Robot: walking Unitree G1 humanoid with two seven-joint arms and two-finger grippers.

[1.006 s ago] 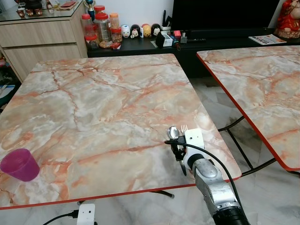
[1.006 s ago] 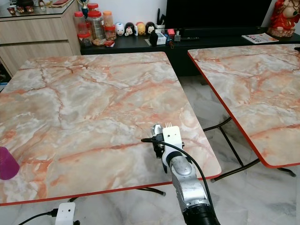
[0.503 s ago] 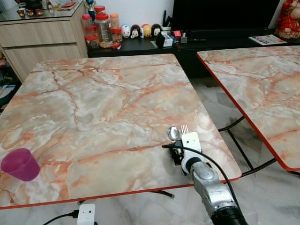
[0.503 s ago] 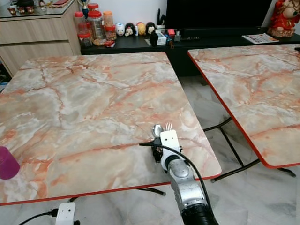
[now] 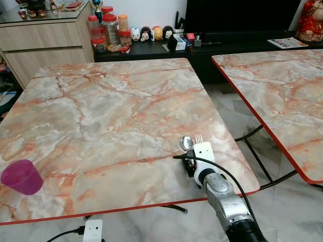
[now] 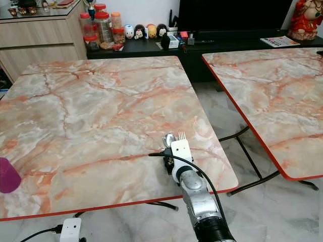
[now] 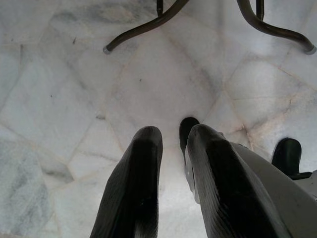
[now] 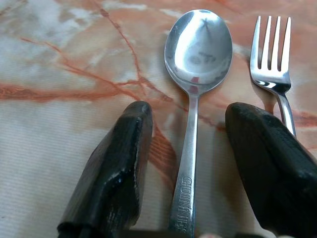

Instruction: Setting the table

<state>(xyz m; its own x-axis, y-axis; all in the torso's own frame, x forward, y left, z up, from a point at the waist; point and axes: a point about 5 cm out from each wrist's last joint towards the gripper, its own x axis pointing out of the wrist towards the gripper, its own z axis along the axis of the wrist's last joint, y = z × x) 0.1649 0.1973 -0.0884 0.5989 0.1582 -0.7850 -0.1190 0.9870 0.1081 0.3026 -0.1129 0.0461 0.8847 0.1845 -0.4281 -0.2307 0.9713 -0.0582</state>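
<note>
right gripper parted over cutlery at the table's near right corner

the right gripper sits low on the marble table, close to its near right edge, with its two black fingers spread wide. the spoon lies flat on the tabletop with its handle running between the fingers, untouched by either. the fork lies just beside the spoon, parallel to it, its handle passing behind the other finger. a purple cup stands upright near the table's near left corner, well apart from the cutlery. the left gripper hangs over the floor tiles, fingers narrowly parted, holding nothing.
</note>
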